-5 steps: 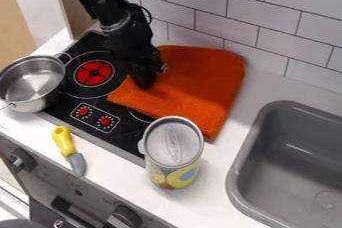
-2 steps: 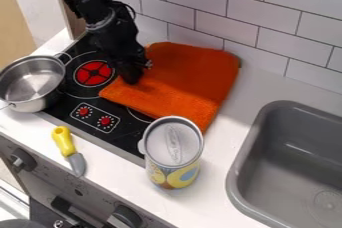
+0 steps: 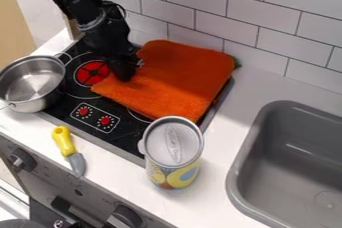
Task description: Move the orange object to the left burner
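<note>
The black gripper (image 3: 125,76) hangs at the left part of the orange cloth (image 3: 177,79), pressed against its upper side near the left edge. It appears shut on the cloth, which moves along with it. The cloth lies folded and flat over the right half of the black stove top, reaching back towards the tiled wall. Its left corner comes close to the left burner (image 3: 92,73), a red disc that shows partly beside the gripper.
A steel pot (image 3: 32,83) stands at the stove's left edge. In front lies a yellow-handled knife (image 3: 64,142). A tall can (image 3: 173,153) stands close to the cloth's front corner. The grey sink (image 3: 287,164) is at the right.
The gripper has moved left, and the orange cloth has slid left with it, uncovering the stove's right edge. A small green thing now shows at the cloth's back right corner.
</note>
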Robot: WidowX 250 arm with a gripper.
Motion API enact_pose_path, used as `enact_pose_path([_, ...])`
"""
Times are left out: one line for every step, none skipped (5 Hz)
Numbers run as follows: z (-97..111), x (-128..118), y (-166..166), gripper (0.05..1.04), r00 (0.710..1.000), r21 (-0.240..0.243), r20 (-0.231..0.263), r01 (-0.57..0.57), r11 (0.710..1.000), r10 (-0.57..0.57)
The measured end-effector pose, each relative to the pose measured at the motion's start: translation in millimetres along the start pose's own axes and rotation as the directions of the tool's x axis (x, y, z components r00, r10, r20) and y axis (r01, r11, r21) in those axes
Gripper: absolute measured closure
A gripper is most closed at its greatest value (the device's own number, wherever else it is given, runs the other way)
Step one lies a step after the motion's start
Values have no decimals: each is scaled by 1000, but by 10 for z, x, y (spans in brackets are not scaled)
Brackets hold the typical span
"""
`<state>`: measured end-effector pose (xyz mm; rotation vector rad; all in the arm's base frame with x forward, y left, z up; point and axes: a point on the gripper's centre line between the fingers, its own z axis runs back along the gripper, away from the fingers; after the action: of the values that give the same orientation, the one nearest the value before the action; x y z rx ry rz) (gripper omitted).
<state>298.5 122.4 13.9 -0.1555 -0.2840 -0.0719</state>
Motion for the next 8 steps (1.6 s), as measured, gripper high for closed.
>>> enact_pose_path([-4,16,79,1031,1000,15,8,-10,1000,10])
enact_pose_path([2,48,174,1031,999,30,21,-32,999,31])
enact_pose_path([11,71,246,1031,999,43,21,-45,998,44])
enact_pose_path([16,70,345,1031,998,44,9,-59,997,58])
enact_pose_path([31,28,429,1031,998,56,14,-55,997,54])
enact_pose_path([63,-32,525,1031,997,74,9,-71,995,70])
enact_pose_path([100,-121,599,1031,993,81,-5,-119,990,120])
enact_pose_path([123,-164,656,1031,985,111,-13,-168,980,170])
